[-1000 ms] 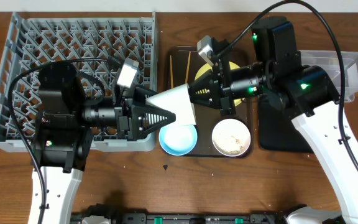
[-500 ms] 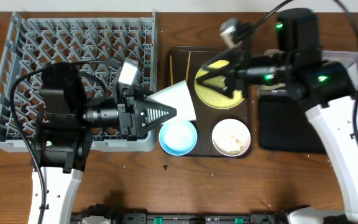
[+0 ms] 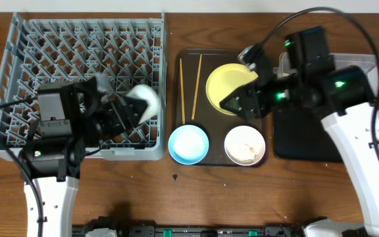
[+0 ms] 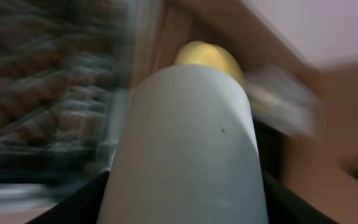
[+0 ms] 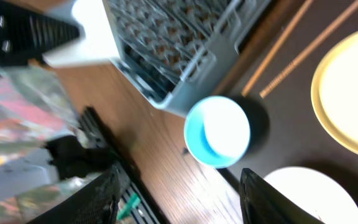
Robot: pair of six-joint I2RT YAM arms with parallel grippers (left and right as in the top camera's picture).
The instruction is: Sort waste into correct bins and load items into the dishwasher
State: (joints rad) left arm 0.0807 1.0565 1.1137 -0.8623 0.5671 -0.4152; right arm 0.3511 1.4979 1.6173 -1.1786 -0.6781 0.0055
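The left gripper (image 3: 135,106) is clamped on the small white cup (image 3: 145,99), holding it over the near right part of the grey dish rack (image 3: 84,24). Whether the cup touches the pegs cannot be told. In the left wrist view the cup fills most of the frame between the dark fingers (image 4: 73,208), and everything around it is blurred. The right gripper (image 3: 234,103) hovers over the dark brown serving tray (image 3: 214,126), above the near edge of the round yellow plate (image 3: 222,82). Its fingers (image 5: 101,199) stand well apart with nothing between them. Two thin wooden chopsticks (image 3: 183,89) lie side by side on the left part of the serving tray, running near to far, between the rack and the plate. The light blue bowl (image 3: 189,145) sits at the tray's near left corner, just beside the rack's wall. The white bowl (image 3: 245,145), with off-white rice-like scraps inside, sits at the near right corner. To the right of the serving tray lies the shallow black tray (image 3: 295,141), partly under the right arm. The clear plastic tub (image 3: 374,72) lies at the far right edge of the table.
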